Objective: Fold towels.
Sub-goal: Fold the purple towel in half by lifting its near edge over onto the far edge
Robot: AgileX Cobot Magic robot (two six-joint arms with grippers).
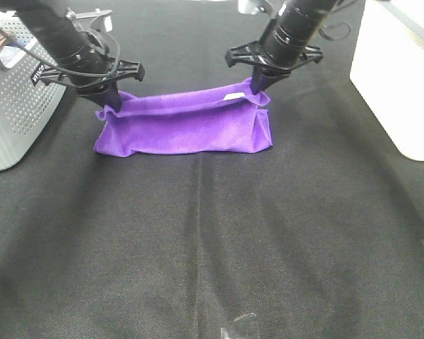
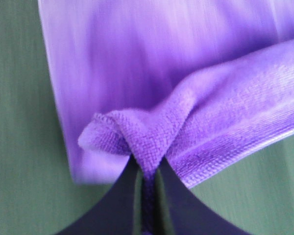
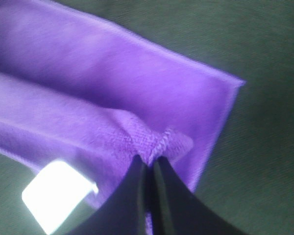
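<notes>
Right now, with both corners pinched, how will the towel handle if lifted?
Likely floppy: the towel sags between the left pincer and right pincer and bunches at each grip. Probably light, since thin tips hold it. The fuzzy pile suggests it won't slip easily.

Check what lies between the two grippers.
The lifted edge of the purple towel, stretched from the left gripper to the right gripper, white tag near the latter; the exterior high view shows it.
</notes>
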